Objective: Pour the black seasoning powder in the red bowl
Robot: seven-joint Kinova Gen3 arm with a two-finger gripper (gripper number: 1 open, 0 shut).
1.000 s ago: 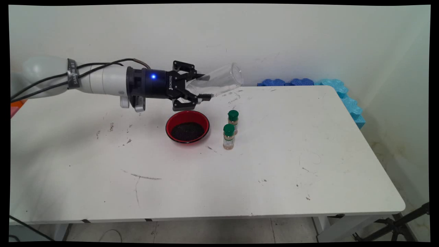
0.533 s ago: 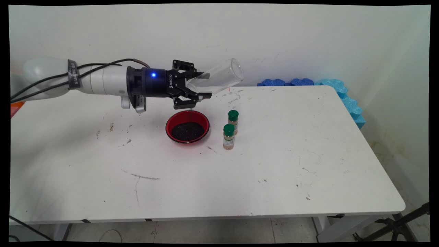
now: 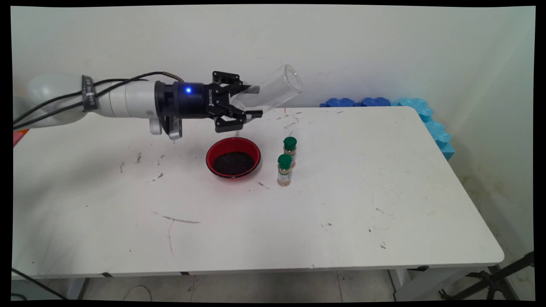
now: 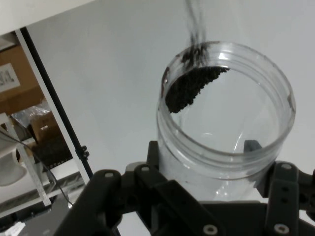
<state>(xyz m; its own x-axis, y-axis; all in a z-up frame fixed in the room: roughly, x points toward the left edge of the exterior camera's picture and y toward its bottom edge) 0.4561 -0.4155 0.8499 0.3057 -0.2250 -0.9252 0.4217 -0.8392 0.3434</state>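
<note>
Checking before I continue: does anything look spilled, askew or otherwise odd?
The clear plastic jar clamped in the black gripper is tilted nearly sideways above the white table, dark grains clinging near its rim. The red bowl and two green-capped spice bottles stand upright; nothing spilled.

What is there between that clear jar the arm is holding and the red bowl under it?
A thin stream of falling dark grains. The gripper holds the clear jar tilted in the air, mouth down and to the left. The red bowl of dark grains sits on the table below the gripper. The two green-capped bottles stand beside the bowl, to its right.
</note>
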